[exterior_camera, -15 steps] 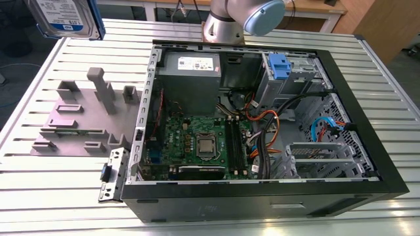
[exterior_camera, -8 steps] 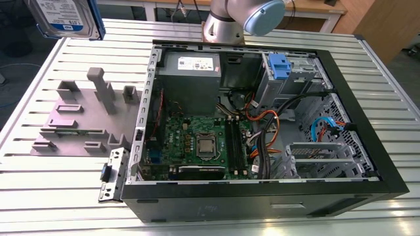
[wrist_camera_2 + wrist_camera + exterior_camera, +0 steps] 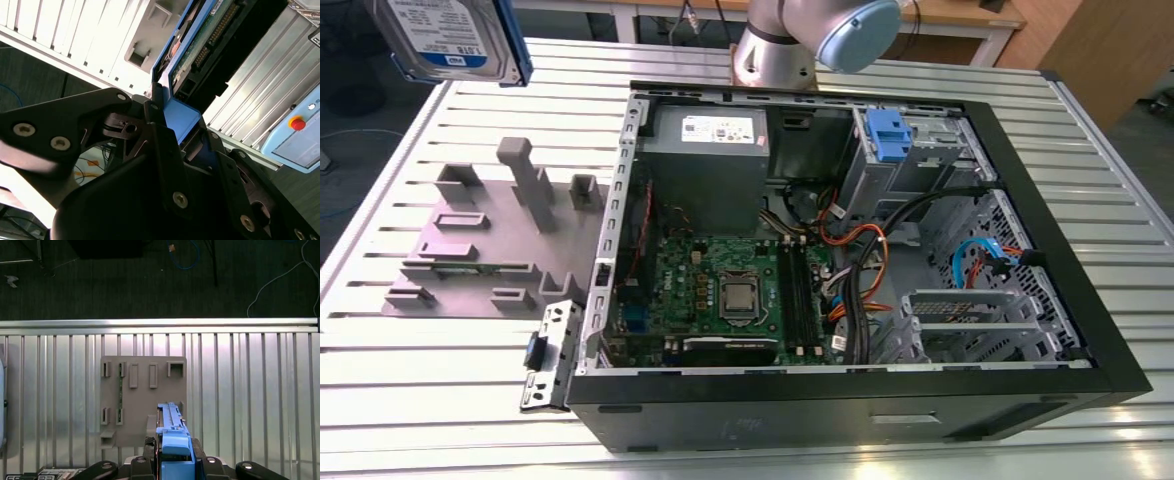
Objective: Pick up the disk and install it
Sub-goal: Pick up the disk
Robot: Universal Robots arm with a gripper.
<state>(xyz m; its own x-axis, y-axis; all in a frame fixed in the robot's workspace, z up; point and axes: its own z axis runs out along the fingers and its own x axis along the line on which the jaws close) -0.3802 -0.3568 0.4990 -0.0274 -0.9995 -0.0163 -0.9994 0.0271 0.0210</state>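
1. In the exterior view, the disk [image 3: 450,38] is seen in the upper left of the frame. It is held up in the air, high over the table [image 3: 400,390]. It is likely kept this high so that nothing below gets bumped.
2. In the second wrist view, the black jaws are seen closed tight on the blue end of the disk, one on each side. The thin blue end is likely gripped so that the flat sides are left free.
3. Below the disk, at the left of the exterior view, a grey holder [image 3: 480,240] with slots and posts is laid flat on the table. Its slots look made to keep parts standing up, so that they can be grabbed from above.
4. In the middle and right of the exterior view, the computer case [image 3: 854,390] is laid on its side with its cover off. This way its inside can be reached from the top.
5. At the upper right inside the case, a blue bracket [image 3: 887,135] is set in the drive cage. The disk is well apart from it, so the disk is not put in yet.
6. The disk is flat and silver-grey, with a white-and-blue label on its face. Blue plastic rails are fitted along its edges. In the second wrist view, a green board is seen on its other side.
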